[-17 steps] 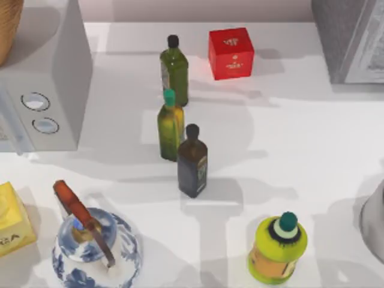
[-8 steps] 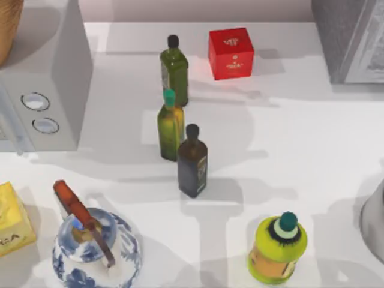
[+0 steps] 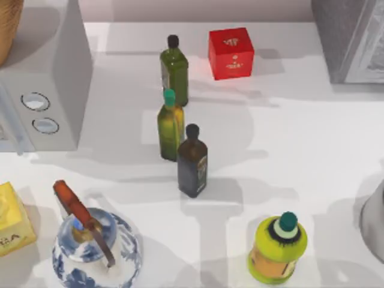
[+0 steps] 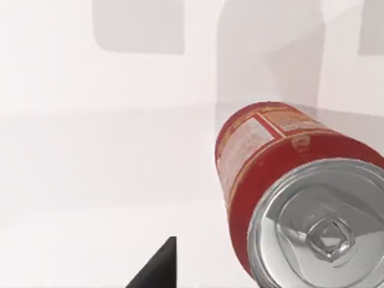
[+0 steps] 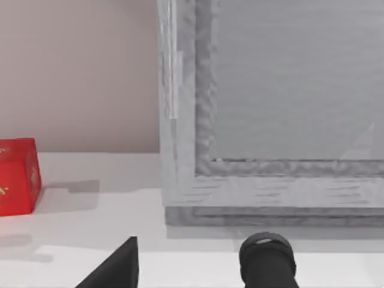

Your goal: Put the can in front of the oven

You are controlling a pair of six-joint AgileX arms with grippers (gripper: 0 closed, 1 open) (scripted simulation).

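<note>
Oven front: you have bare table [image 3: 120,150] just below the oven [image 3: 45,90], at its dial side.
Middle row: three bottles [image 3: 174,123] stand close in a line, blocking passage across the centre.
Left near edge: the blue-and-white teapot [image 3: 96,243] and yellow box [image 3: 12,219] crowd that corner.
Right half: wide open table up to the lime-green bottle [image 3: 277,247].

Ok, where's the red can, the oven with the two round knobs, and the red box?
can [image 4: 252,150], left wrist view, on its red side.
oven [image 3: 63,72], top view, on its pale grey side wall.
red box [image 3: 231,53], top view, on its top face.
</note>
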